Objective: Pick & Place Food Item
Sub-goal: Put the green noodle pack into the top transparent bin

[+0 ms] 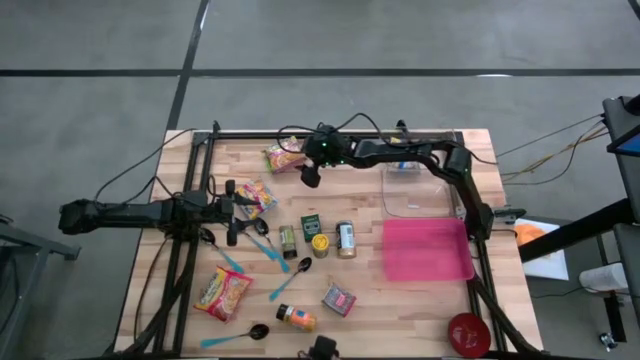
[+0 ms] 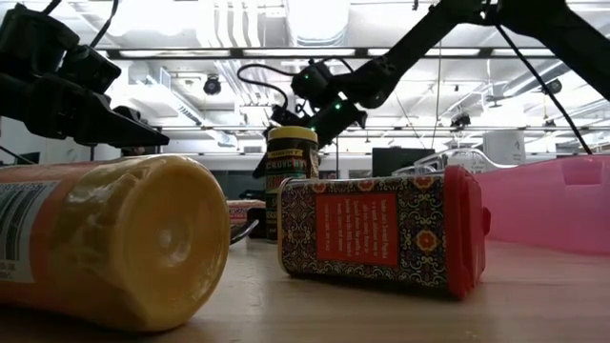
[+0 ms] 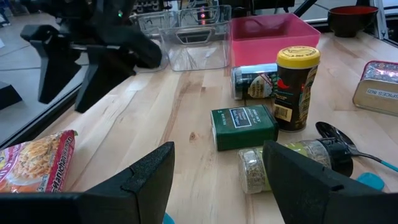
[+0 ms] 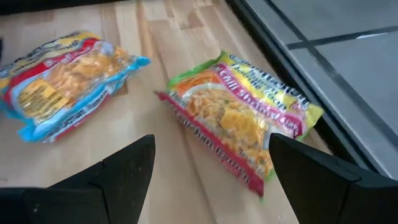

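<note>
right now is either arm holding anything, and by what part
Nothing is held. The right gripper hovers with open jaws over the noodle packet near the table's far edge; the left gripper is open too, empty, near the green box.

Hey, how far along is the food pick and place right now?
Nothing looks placed in the pink bin, but a yellow-and-blue packet shows at the clear container. In hand: the right gripper, jaws open, hovers by the green-edged noodle packet; the left gripper waits open, holding nothing. Left: grasping and placing the packet.
</note>
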